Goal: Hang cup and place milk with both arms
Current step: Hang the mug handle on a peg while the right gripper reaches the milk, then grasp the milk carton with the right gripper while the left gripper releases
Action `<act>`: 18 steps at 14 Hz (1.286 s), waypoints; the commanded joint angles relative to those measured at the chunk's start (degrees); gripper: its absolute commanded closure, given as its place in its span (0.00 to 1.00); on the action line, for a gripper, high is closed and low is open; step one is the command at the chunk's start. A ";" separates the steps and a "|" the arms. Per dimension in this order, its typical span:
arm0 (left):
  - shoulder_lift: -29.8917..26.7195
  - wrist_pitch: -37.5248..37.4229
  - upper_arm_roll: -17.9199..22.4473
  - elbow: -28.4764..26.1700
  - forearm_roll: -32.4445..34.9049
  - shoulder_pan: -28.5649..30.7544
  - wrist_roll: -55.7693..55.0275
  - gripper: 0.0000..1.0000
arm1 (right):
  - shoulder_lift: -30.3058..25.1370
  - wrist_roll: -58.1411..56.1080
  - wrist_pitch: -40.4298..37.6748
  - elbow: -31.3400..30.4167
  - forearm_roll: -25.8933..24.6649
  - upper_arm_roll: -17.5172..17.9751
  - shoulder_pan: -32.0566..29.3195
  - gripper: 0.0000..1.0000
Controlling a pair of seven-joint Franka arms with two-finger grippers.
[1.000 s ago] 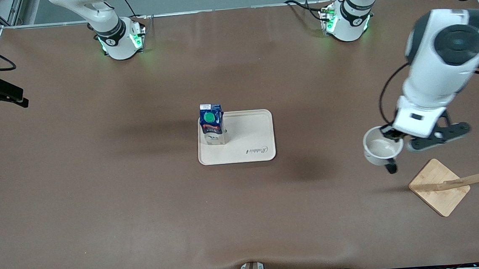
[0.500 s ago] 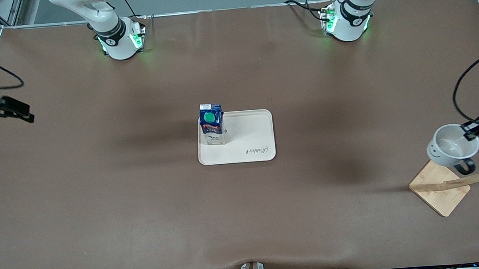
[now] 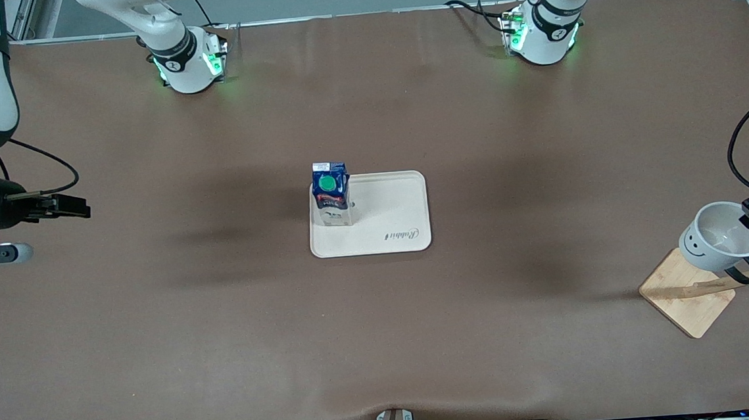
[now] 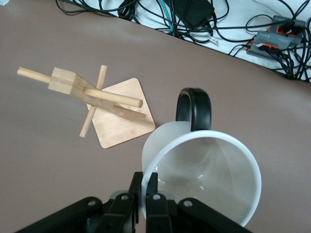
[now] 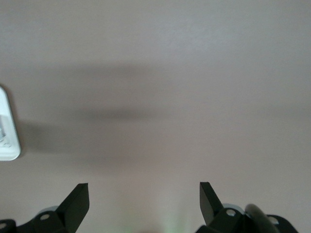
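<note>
- Cup (image 3: 722, 238): held by its rim, tilted, over the wooden rack (image 3: 703, 289) at the left arm's end of the table.
- Left gripper (image 4: 144, 194): fingers clamped on the cup's rim.
- Milk (image 3: 332, 194): stood upright on the tray (image 3: 392, 225), mid-table.
- Right gripper (image 5: 144, 204): fingers spread apart, nothing held, over bare table.

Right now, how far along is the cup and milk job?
Not yet handled: the milk stands on the tray. In hand: the left gripper holds the cup by its rim over the wooden rack, not yet hung. The right gripper is open over bare table.
</note>
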 commanded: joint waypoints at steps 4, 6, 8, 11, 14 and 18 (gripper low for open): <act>1.71 0.60 -0.38 1.17 -3.60 2.63 0.74 1.00 | -0.60 15.99 -1.28 1.23 5.97 0.63 9.01 0.00; 2.15 1.40 -0.29 0.82 -4.40 3.33 0.74 1.00 | -0.51 20.48 -0.05 1.14 8.16 0.63 13.05 0.00; 2.24 1.40 -0.29 0.29 -4.49 3.43 0.74 1.00 | 0.36 26.27 3.54 1.05 9.40 0.63 18.32 0.00; 2.16 1.57 -0.29 -0.76 -4.49 4.57 0.74 1.00 | 3.78 38.21 8.81 1.14 9.40 0.63 27.02 0.00; 2.24 1.57 -0.29 -0.59 -4.49 5.18 1.00 1.00 | 7.82 40.54 10.76 1.14 11.58 0.63 30.99 0.00; 2.86 1.57 -0.29 -0.68 -4.75 5.97 1.79 1.00 | 11.08 40.54 14.37 0.88 14.94 0.63 33.02 0.00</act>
